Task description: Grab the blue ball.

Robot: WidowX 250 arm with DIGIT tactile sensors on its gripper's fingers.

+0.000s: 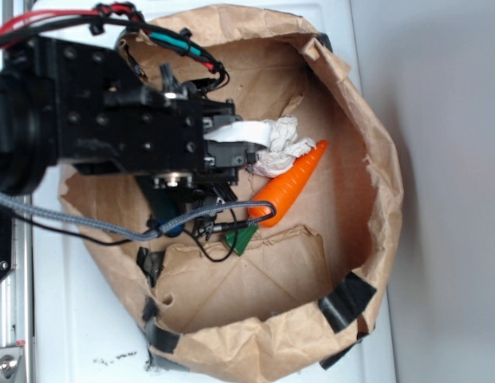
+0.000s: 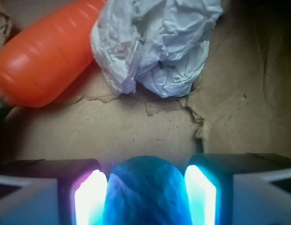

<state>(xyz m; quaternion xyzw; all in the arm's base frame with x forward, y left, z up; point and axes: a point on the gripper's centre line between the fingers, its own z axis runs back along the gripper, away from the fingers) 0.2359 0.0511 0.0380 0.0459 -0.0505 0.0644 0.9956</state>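
One blue ball sits between the two fingers. One orange carrot lies ahead of them, toward the left finger, and one crumpled white paper wad lies ahead, just beside the carrot. One brown paper bag holds them all, patched with several black tape strips.

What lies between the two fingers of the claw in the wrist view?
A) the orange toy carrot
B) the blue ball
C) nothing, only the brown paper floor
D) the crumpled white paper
B: in the wrist view the blue ball sits between the two fingers of the claw, touching both, while the orange carrot and the crumpled white paper lie farther ahead on the brown paper.
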